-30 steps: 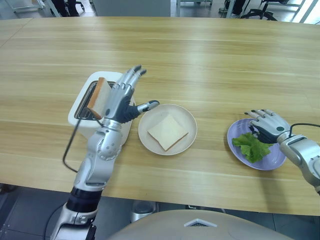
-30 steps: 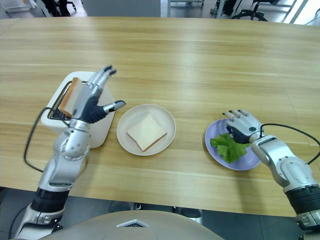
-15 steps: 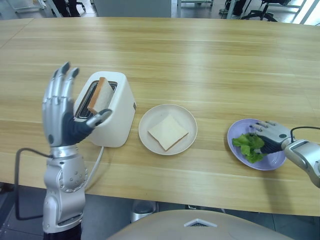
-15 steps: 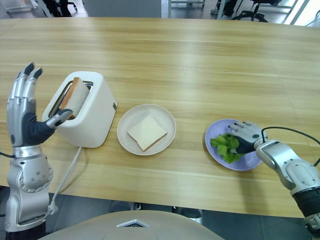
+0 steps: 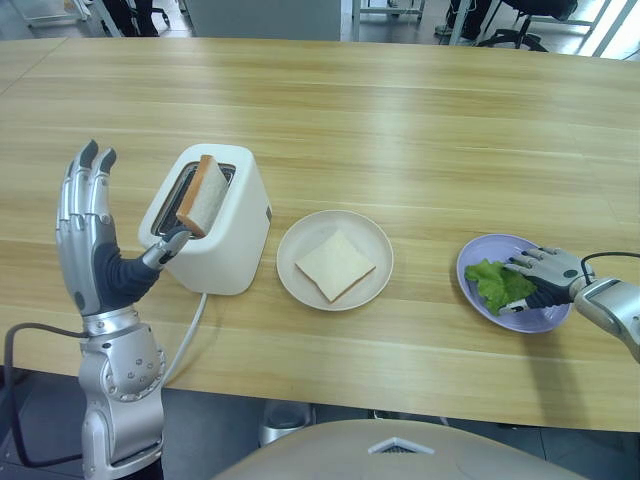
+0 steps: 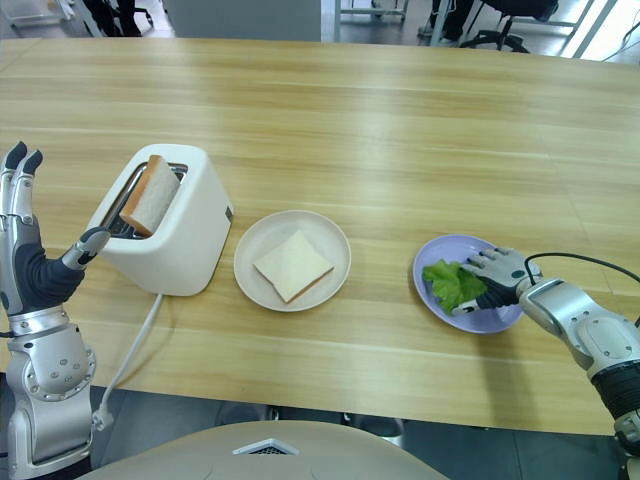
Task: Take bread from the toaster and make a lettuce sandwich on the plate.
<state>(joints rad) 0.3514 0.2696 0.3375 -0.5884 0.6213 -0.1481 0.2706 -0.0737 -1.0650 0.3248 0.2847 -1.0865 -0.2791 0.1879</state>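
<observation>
A white toaster point(image 5: 232, 228) stands left of centre with one slice of bread point(image 5: 203, 193) sticking up from its slot. My left hand point(image 5: 92, 232) is held upright just left of the toaster, fingers spread and holding nothing, its thumb close to the toaster's side. A beige plate point(image 5: 372, 237) in the middle carries a second bread slice point(image 5: 335, 265) lying flat. On the right, a purple plate point(image 5: 520, 322) holds a lettuce leaf point(image 5: 493, 282). My right hand point(image 5: 545, 278) rests on that plate's right side, fingers spread over the leaf's right edge.
The toaster's white cable point(image 5: 190, 332) runs down over the table's near edge point(image 5: 400, 405). Wide bare wood lies behind the toaster and both plates. Office chairs stand beyond the far edge.
My left hand pulled away from the bread in the toaster to the left and now stands upright beside it. My right hand lowered onto the lettuce and spread its fingers on it.
</observation>
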